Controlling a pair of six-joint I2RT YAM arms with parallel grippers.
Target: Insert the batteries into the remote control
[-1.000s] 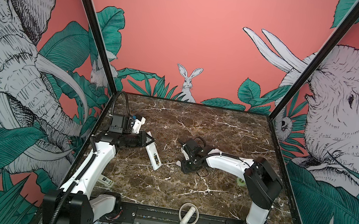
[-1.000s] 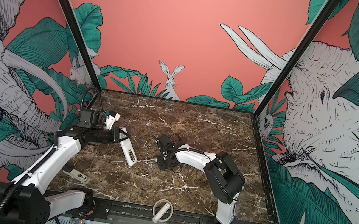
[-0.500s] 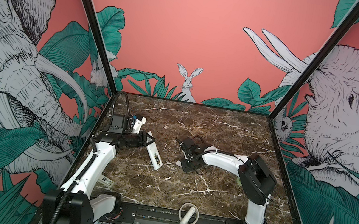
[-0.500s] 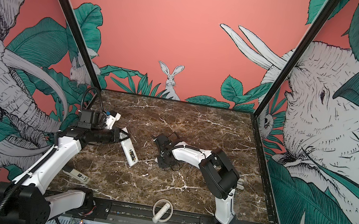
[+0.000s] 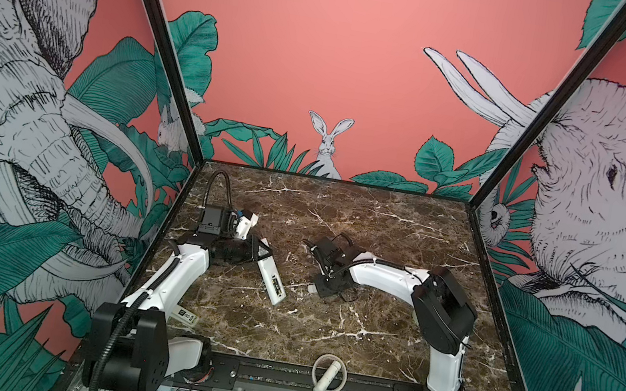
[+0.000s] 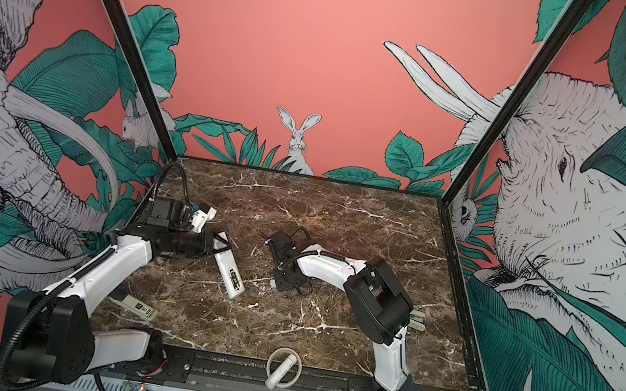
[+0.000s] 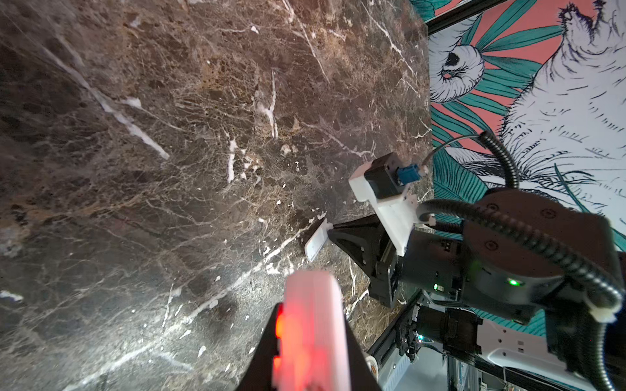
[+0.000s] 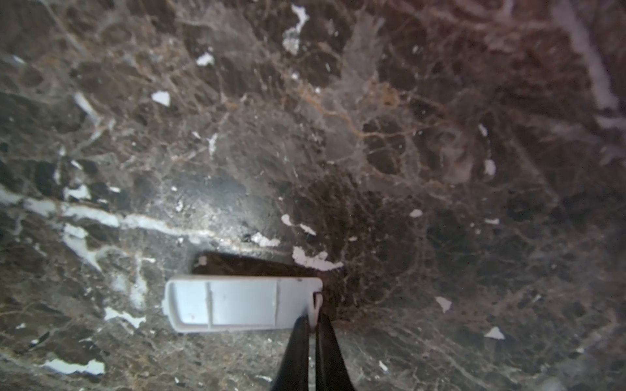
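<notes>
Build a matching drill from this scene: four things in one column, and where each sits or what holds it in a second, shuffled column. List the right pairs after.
Things
1. remote control
2. white cover piece
3. white cylinder with a ring
4. labelled bar

Places
A. at the middle of the front edge of the table
B. pinched at one end by the right hand
C. lying on the table, partly under the left arm
D. gripped at one end by the left hand

Pairs: 1-D, 2-B, 3-A, 4-C
</notes>
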